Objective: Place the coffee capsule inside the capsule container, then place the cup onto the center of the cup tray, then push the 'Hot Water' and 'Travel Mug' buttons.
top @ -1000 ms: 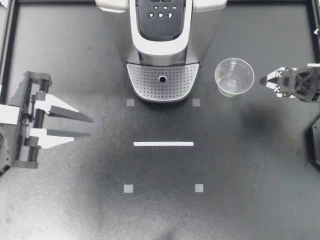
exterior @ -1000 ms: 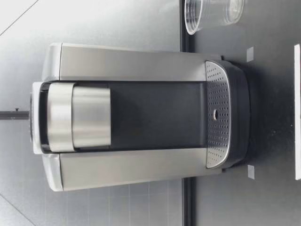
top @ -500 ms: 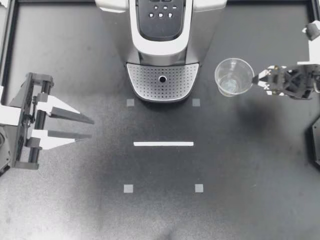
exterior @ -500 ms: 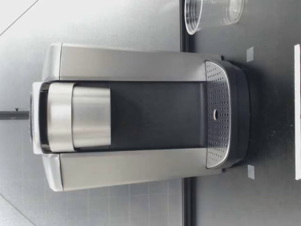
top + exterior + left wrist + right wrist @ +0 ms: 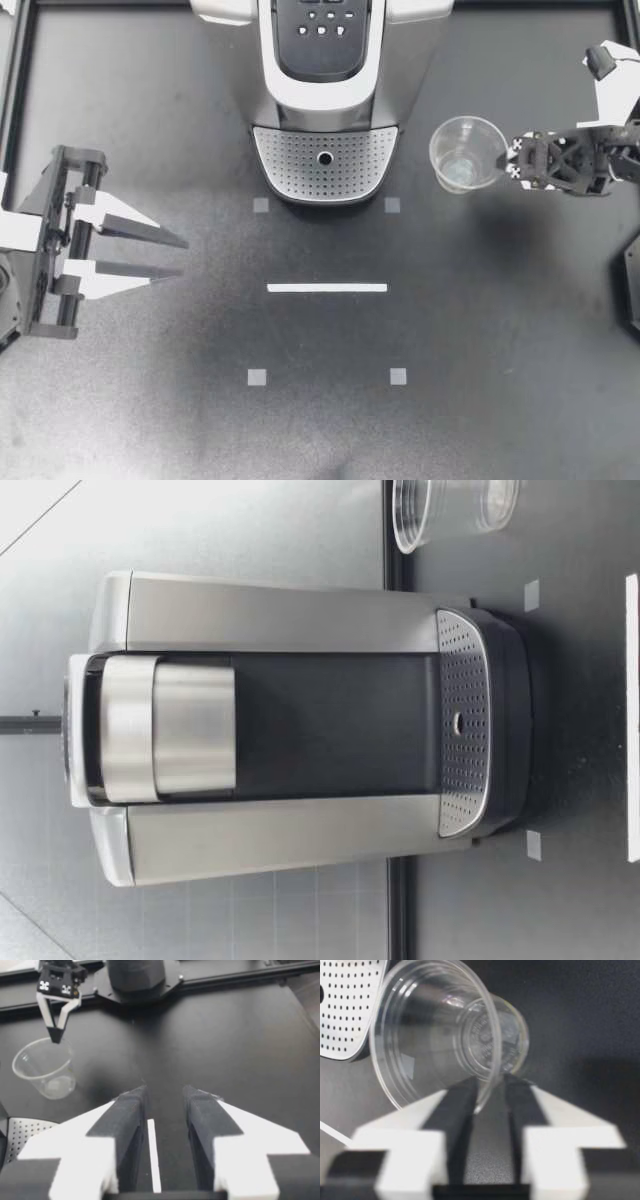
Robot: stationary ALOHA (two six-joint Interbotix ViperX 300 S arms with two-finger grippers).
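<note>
My right hand (image 5: 509, 160), narrowly parted astride the rim of the clear cup (image 5: 467, 152) standing on the desk (image 5: 480, 330) beside the cup tray (image 5: 300, 165), could tip or crumple the thin plastic if it closes off-centre, while my left hand (image 5: 185, 256) hovers spread and empty.

One coffee machine (image 5: 325, 80), one clear cup (image 5: 467, 153), four grey square marks (image 5: 261, 206), one white strip (image 5: 327, 288).
</note>
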